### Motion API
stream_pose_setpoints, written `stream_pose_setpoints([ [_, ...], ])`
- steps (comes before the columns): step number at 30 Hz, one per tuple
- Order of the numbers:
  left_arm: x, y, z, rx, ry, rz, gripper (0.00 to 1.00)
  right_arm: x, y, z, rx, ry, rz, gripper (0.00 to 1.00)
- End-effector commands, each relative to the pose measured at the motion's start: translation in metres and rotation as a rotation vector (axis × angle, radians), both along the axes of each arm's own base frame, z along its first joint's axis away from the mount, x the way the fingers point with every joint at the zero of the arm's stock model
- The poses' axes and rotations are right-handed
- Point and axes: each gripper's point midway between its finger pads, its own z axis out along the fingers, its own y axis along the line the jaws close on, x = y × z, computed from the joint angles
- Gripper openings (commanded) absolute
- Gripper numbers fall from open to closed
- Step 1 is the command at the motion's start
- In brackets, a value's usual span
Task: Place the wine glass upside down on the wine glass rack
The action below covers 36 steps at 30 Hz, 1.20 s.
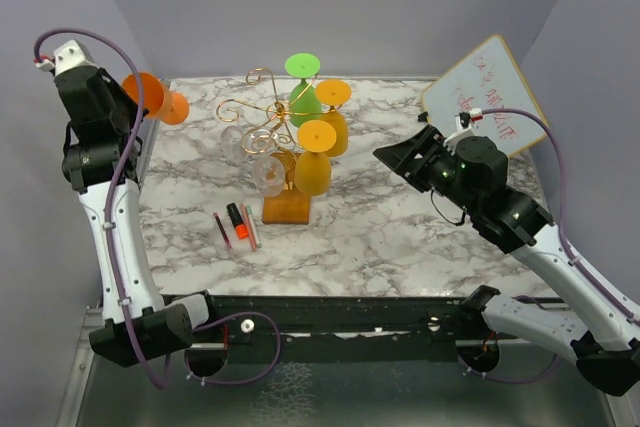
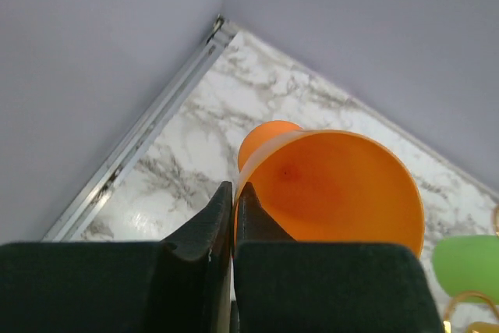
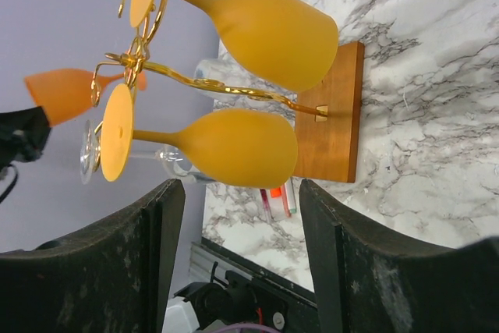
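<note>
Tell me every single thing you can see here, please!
wine glass rack: one, gold wire on an orange-brown wooden base, middle of the table.
orange wine glass: one, orange, held in the air at far left.
yellow wine glasses: two, amber-yellow, hanging upside down on the rack's right side.
green wine glass: one, green, hanging at the rack's back.
clear wine glasses: two, see-through, hanging on the rack's left side.
pens and markers: about four, red, orange and pale, lying left of the base.
whiteboard: one, white with red writing, far right.
table: one, white-grey marble.
left end effector: black, shut on the orange glass's rim.
right end effector: black, open, empty.
</note>
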Motion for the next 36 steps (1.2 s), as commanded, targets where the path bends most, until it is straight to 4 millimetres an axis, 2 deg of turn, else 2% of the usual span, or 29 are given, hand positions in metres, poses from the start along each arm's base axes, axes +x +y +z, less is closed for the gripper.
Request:
stream_pose_setpoints([
  [1,-0.026,-0.009,0.078,0.057,-0.167,-0.012,0.0,0.005,-0.001,0.005,0.006,-0.004,-0.025,0.65],
  [5,-0.041,-0.028,0.131,0.075,-0.298,-0.086,0.0,0.005,0.002,0.005,0.016,0.001,-0.014,0.65],
  [9,-0.05,-0.074,0.17,0.014,-0.417,-0.303,0.0,0.005,0.003,0.006,0.022,-0.002,-0.015,0.65],
  [14,-0.07,-0.134,0.208,-0.102,-0.556,-0.605,0.0,0.006,0.001,0.013,0.02,-0.037,-0.016,0.65],
  [18,-0.084,-0.164,0.227,-0.246,-0.62,-0.759,0.0,0.002,0.006,0.028,0.06,-0.103,0.026,0.67],
  [21,-0.091,-0.175,0.236,-0.316,-0.656,-0.829,0.0,-0.003,0.011,0.044,0.114,-0.166,0.064,0.7],
  [27,-0.084,-0.177,0.231,-0.437,-0.674,-0.838,0.0,-0.014,0.029,0.084,0.243,-0.331,0.184,0.75],
  [32,-0.067,-0.181,0.217,-0.554,-0.671,-0.872,0.0,-0.016,0.046,0.095,0.269,-0.368,0.273,0.79],
  [36,-0.062,-0.198,0.216,-0.589,-0.69,-0.93,0.0,-0.017,0.053,0.101,0.301,-0.388,0.303,0.81],
])
